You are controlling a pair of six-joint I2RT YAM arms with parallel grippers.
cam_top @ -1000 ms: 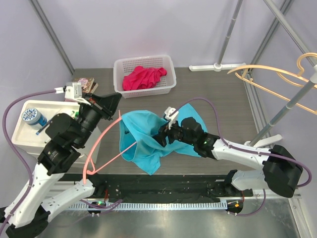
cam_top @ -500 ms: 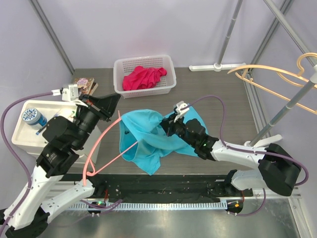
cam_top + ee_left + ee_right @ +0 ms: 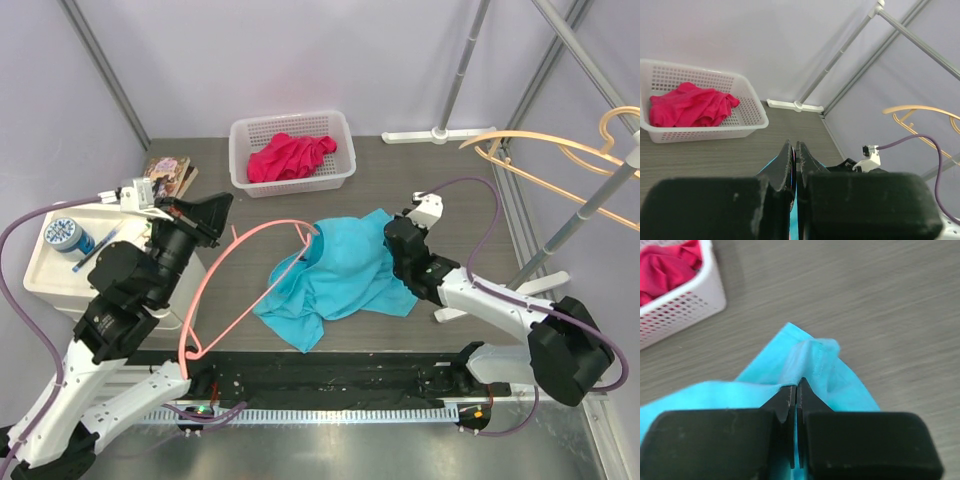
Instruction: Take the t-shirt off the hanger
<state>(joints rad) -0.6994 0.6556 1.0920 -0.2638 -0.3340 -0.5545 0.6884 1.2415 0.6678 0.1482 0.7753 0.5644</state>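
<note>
Diagonally, t-shirt (image 3: 340,280) long axis runs near-left to far-right.

I'm counting one turquoise t-shirt (image 3: 345,275), one pink hanger (image 3: 268,227), and one white basket (image 3: 300,183) at twelve o'clock, holding one red garment (image 3: 290,157).

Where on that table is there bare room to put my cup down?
Bare wood lies between the white basket and the rack foot, back right. The middle is crowded with the blue t-shirt and pink hanger; the white tray fills the left edge.
</note>
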